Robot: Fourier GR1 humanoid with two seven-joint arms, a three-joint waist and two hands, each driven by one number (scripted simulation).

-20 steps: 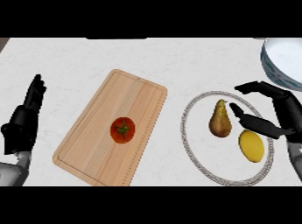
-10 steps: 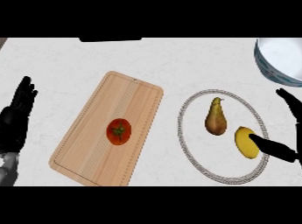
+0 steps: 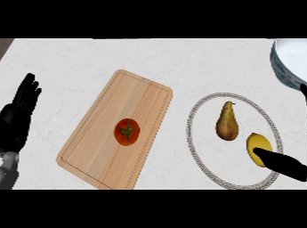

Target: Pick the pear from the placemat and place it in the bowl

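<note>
A brown pear (image 3: 227, 123) lies stem up on the round white placemat (image 3: 202, 151) with a grey rim, right of centre. A yellow lemon (image 3: 257, 143) lies just to its lower right. The white bowl (image 3: 296, 62) is cut off by the top right corner. My right hand (image 3: 284, 164) shows at the right edge, open. Its thumb lies over the lemon's lower edge and its fingers rise along the frame's edge, apart from the pear. At the left edge my left hand (image 3: 13, 119) rests open with fingers up.
A wooden cutting board (image 3: 96, 147) lies tilted left of the placemat, with a red tomato (image 3: 127, 132) on it. A pale marble counter (image 3: 182, 62) stretches between the board, the placemat and the bowl.
My right hand has drawn back from beside the pear toward the right edge and spread open. The pear and lemon have stayed on the placemat. The left hand has shifted slightly.
</note>
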